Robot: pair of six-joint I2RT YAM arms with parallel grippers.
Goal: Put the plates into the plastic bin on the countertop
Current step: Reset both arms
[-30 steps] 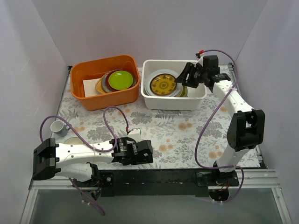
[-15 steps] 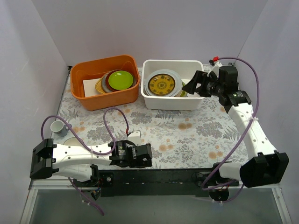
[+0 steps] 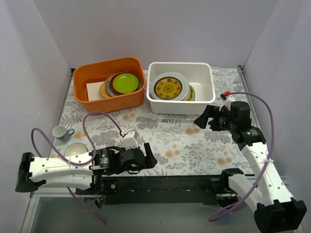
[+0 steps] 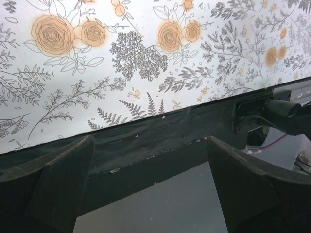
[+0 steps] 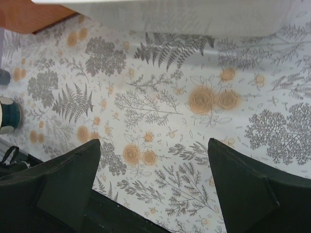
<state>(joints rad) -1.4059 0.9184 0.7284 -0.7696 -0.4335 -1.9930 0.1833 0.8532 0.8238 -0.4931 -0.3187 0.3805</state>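
**Two empty grippers, plates stacked in the white bin**

Two arms reach over a flower-patterned surface (image 3: 175, 138). Nearest, the left gripper (image 3: 147, 159) lies low along the front edge beside the black base rail. Its jaws are spread wide with nothing between them, and its wrist view looks past them at the edge of the surface. Just behind that arm sits a small pale dish (image 3: 76, 149), with a small white cup (image 3: 60, 131) a little farther back.

Farther in on the right side, the right gripper (image 3: 200, 119) hangs above the bare surface just in front of the bin. It points left, and its jaws are also fully spread and hold nothing.

At the back, the white plastic bin (image 3: 181, 107) stands on the surface. The plates (image 3: 168, 88) are stacked inside it toward its left side, a dark-and-gold one on top. Beside it to the left stands an orange tub (image 3: 114, 103) holding more plates, with a green plate (image 3: 125, 82) uppermost.
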